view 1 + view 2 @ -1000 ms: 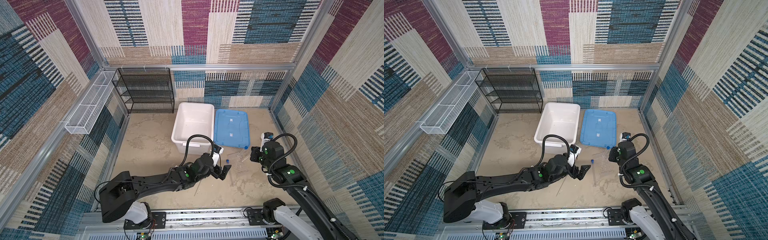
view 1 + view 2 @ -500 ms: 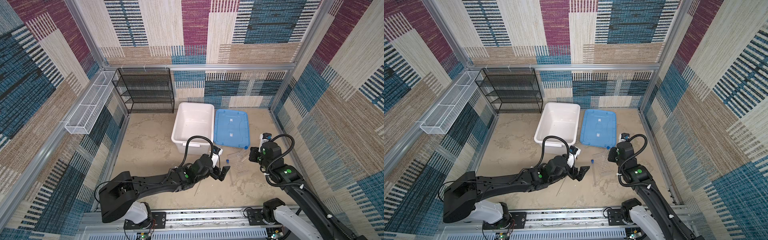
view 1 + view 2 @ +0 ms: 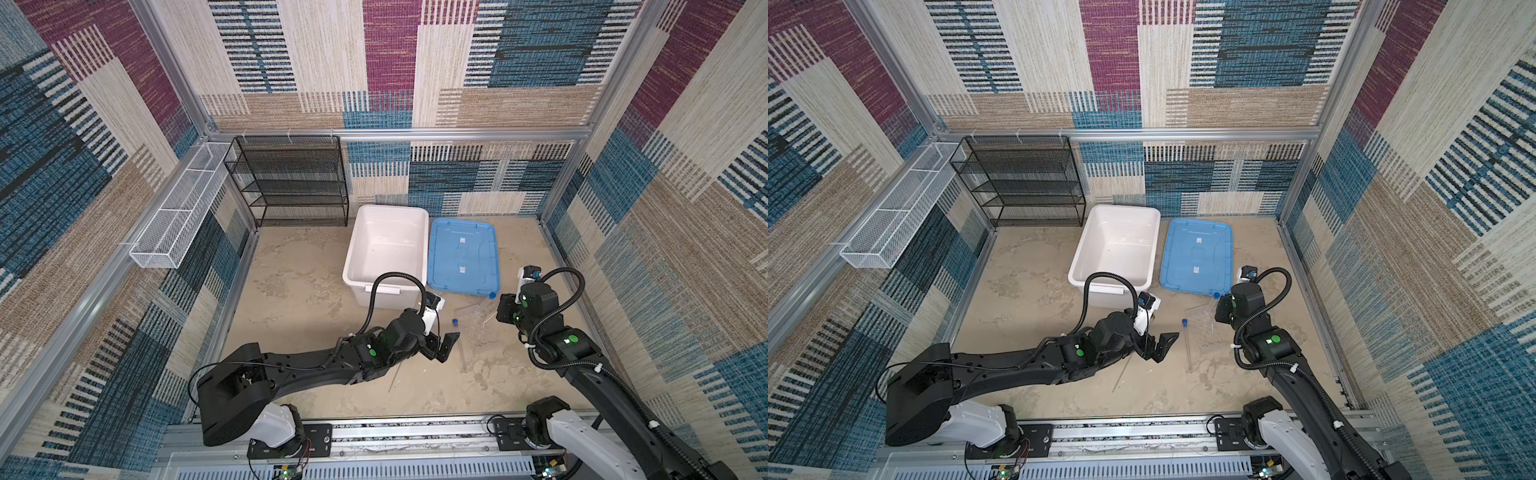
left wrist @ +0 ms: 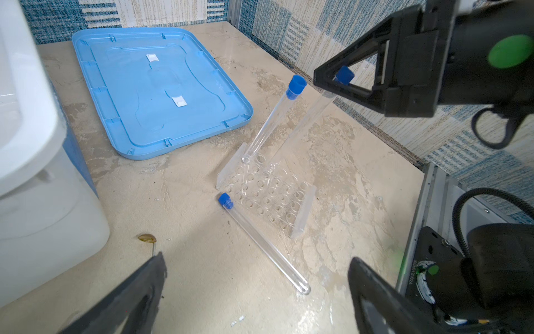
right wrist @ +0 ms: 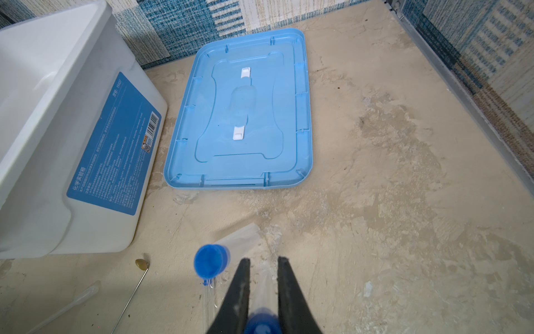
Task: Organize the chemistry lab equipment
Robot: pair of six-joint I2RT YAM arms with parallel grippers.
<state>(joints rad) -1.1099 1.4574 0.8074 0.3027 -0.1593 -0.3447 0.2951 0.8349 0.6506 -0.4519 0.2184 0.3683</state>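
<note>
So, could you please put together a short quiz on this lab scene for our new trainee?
1. True or false: the left pincer is shut on a tube.
2. Where does the loose blue-capped tube lie? A) in the white tub B) on the table beside the clear tube rack C) on the blue lid
3. Fill in: the right pincer is shut on a ____.
Key: 1 false, it is open and empty. 2 B. 3 blue-capped tube.
</note>
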